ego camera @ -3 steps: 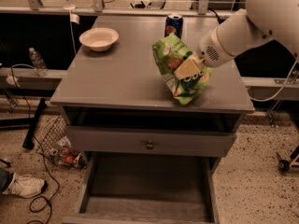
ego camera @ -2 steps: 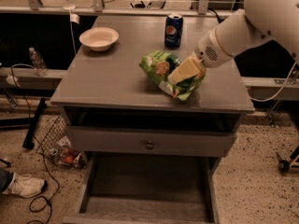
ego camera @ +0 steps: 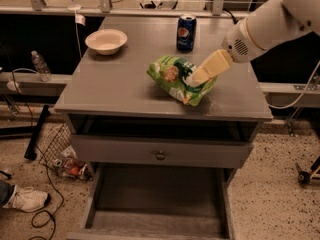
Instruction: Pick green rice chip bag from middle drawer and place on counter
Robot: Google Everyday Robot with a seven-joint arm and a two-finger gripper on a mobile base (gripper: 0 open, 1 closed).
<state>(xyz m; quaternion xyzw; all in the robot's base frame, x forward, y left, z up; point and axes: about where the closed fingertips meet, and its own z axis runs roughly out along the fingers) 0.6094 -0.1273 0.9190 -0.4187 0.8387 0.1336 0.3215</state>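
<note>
Bag spot: green rice chip bag [ego camera: 175,79] is lying flat on the counter [ego camera: 120,84], front-right of the middle, chip picture facing up.
Why it's there: looks like the set-down, since the counter is the goal and the bag's weight seems to be on it.
Gripper: the gripper [ego camera: 195,78] is angled down from the right, just above the bag's right end. It's open and has let go.
Drawer: middle drawer [ego camera: 157,199] is pulled out below, with nothing visible inside. Makes sense, the bag's out.
Neighbours: Pepsi can [ego camera: 186,32] stands upright behind the bag, apart from it. The bowl [ego camera: 106,40] is well off at back-left.
Count: one bag, one can, one bowl, one open drawer, one gripper.
</note>
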